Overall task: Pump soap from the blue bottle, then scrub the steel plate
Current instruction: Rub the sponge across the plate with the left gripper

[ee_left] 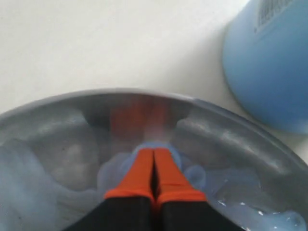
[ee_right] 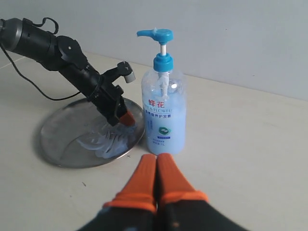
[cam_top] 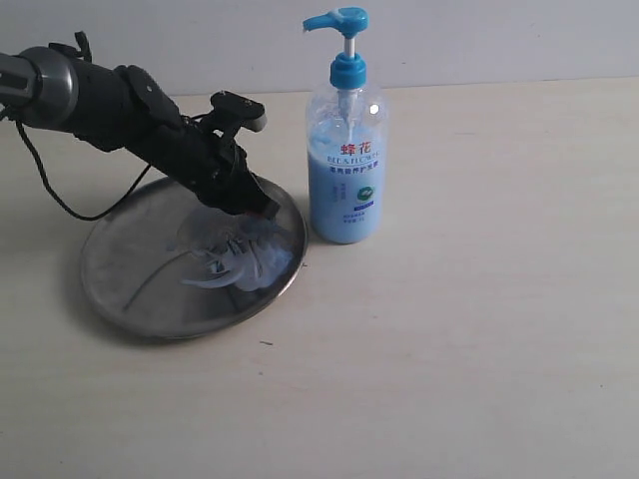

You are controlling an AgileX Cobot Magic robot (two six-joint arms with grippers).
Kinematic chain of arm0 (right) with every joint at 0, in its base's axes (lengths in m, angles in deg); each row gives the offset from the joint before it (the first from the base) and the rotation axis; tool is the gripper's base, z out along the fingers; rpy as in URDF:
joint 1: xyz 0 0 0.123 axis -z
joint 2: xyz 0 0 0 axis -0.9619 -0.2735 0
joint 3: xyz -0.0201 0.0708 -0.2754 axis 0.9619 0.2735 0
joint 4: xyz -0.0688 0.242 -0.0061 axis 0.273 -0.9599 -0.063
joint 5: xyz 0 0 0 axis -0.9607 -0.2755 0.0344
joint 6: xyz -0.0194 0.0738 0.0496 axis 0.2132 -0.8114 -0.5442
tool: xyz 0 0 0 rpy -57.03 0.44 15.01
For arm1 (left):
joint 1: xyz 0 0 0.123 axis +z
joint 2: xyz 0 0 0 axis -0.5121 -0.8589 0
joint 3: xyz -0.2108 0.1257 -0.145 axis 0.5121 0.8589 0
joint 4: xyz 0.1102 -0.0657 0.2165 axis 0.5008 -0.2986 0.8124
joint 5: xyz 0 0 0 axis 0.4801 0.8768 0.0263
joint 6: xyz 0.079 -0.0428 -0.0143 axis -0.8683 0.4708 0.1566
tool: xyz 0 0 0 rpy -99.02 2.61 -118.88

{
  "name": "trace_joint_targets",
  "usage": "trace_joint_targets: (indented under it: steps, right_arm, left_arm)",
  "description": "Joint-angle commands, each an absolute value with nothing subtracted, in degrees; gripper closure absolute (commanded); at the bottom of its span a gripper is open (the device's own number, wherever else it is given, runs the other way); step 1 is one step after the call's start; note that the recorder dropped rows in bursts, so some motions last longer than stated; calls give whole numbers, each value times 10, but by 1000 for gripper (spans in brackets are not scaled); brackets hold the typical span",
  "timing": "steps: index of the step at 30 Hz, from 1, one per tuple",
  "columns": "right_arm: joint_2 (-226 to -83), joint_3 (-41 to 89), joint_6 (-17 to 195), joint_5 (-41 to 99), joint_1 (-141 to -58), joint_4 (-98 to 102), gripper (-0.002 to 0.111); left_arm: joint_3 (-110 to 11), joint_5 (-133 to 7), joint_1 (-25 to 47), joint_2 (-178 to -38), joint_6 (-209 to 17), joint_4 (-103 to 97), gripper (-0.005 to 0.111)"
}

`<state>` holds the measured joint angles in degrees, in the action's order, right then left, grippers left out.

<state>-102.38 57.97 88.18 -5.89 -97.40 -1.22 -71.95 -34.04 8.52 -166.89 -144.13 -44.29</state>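
- My right gripper (ee_right: 156,159) is nearest. Only its own wrist view shows it: two orange, wedge-shaped fingers pressed flat together with nothing between them, held over the bare table (cam_top: 479,349) on the near side of the bottle. The exterior view leaves it out altogether.
- The table is pale, matte and faintly grained.
- The steel plate (cam_top: 125,254) lies on the left. It is round, shallow and silver-grey, with a raised rim and a mirror-like sheen.
- The soap (cam_top: 240,261) is smeared across the plate's right half. It shows as whitish-blue arcs from outside, while my left wrist view shows it as cloudy, translucent gel with small bright glints.
- My left gripper (ee_left: 153,153) is closed tight and holds nothing. Its orange tips sit in a soap blob near the plate's far right rim, and the steel beyond them carries a blurred orange reflection, which only this view shows.
- The left arm is black and jointed, slanting down from the far left with a thin black cable (cam_top: 50,190) looping below it.
- The blue bottle (cam_top: 345,190) stands upright just right of the plate, close to its rim. It is clear plastic partly filled with light blue liquid, with red characters and a small green logo on it.
- The bright blue pump head (cam_top: 339,20) has its spout pointing left.
- A plain pale wall (cam_top: 499,40) lies behind everything.
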Motion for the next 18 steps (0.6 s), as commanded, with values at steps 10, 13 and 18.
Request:
trace_joint_targets:
  steps: [10, 13, 18]
  right_arm:
    - [-1021, 581, 882, -57, -974, -25, 108]
    - [-1021, 581, 882, -57, -974, -25, 108]
    - [-1021, 581, 882, -57, -974, -25, 108]
  left_arm:
    - [-718, -234, 84, -1661, -1363, -330, 107]
    - [-718, -191, 84, -1650, -1361, -329, 107]
    - [-718, -182, 84, -1643, -1301, -286, 107]
